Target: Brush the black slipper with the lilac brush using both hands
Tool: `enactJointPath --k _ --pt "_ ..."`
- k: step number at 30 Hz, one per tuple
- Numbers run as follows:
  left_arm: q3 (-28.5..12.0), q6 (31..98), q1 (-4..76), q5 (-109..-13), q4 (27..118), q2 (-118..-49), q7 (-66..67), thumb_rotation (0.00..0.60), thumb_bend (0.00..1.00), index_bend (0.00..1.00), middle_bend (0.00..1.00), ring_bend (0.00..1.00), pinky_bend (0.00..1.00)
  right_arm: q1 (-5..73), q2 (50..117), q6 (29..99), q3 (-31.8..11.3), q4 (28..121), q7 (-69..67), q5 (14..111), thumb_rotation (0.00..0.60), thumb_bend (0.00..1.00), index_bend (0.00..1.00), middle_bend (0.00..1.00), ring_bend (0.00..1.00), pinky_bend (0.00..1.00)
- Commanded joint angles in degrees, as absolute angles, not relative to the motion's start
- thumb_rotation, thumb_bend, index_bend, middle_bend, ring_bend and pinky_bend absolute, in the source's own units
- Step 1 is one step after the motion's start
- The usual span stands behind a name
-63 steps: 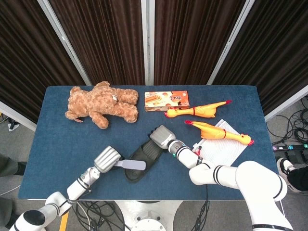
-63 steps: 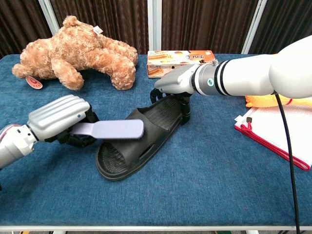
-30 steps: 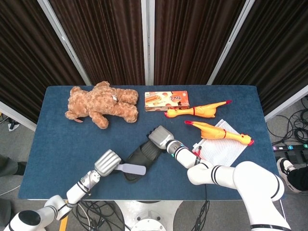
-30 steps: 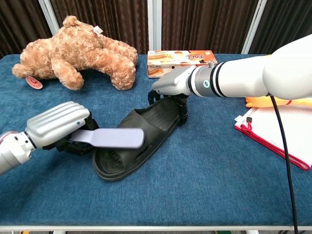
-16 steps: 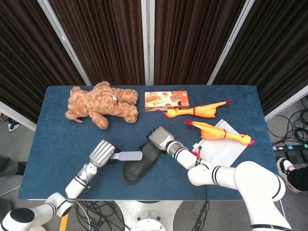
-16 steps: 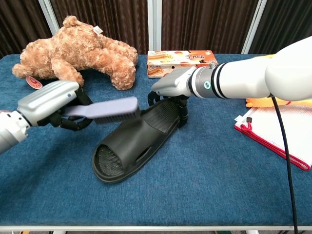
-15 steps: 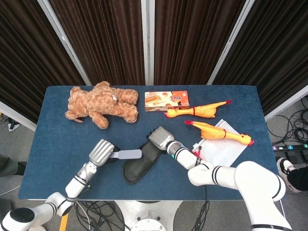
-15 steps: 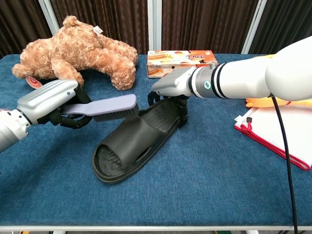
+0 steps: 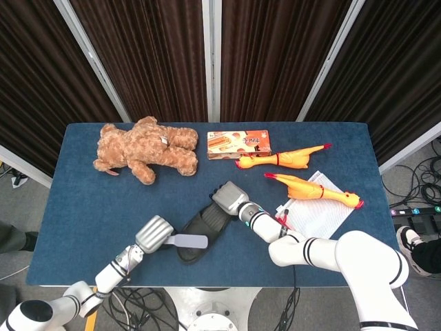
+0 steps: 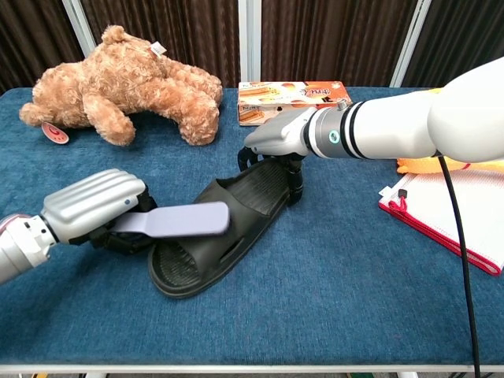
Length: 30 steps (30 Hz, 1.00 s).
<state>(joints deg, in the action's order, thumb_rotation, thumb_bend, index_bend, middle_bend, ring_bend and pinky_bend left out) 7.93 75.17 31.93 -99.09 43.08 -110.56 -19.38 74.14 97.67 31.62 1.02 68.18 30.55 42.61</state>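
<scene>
The black slipper [image 10: 236, 213] [image 9: 201, 229] lies slantwise in the middle of the blue table, toe toward the front left. My right hand [image 10: 277, 142] [image 9: 229, 198] presses on its heel end at the back right. My left hand [image 10: 93, 205] [image 9: 153, 234] grips the handle of the lilac brush [image 10: 175, 220] [image 9: 187, 241]. The brush head lies flat across the slipper's strap and toe part.
A brown teddy bear [image 10: 126, 83] lies at the back left. An orange snack box [image 10: 291, 96] stands behind the slipper. Two rubber chickens [image 9: 313, 187] and a white zip pouch [image 10: 449, 213] occupy the right side. The table's front edge [image 10: 252, 366] runs close below the slipper.
My left hand has swept the brush from the slipper's raised strap near the heel down toward the toe and the table front. The right hand has kept its place on the heel.
</scene>
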Motion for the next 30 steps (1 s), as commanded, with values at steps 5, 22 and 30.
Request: enactJointPath --k 5,22,30 --pt "7.79 78.35 31.87 -100.5 53.34 -105.49 -16.68 0.6 0.54 1.0 1.0 0.97 1.0 75.12 96.57 29.71 2.59 69.16 31.89 40.11 0.6 0.06 0.24 0.24 0.05 0.13" --pt "-0.37 68.4 27.32 -83.38 56.49 -100.03 -2.42 0.6 0.5 0.88 0.88 0.78 1.0 68.54 77.11 42.58 2.08 89.65 26.29 46.21 0.6 0.0 0.0 0.0 0.0 0.0" --pt "-1.68 64.67 26.75 -79.14 65.36 -96.76 6.02 0.6 0.19 0.31 0.42 0.34 0.61 60.27 66.34 49.26 2.69 97.47 19.66 55.42 0.6 0.0 0.0 0.0 0.0 0.0"
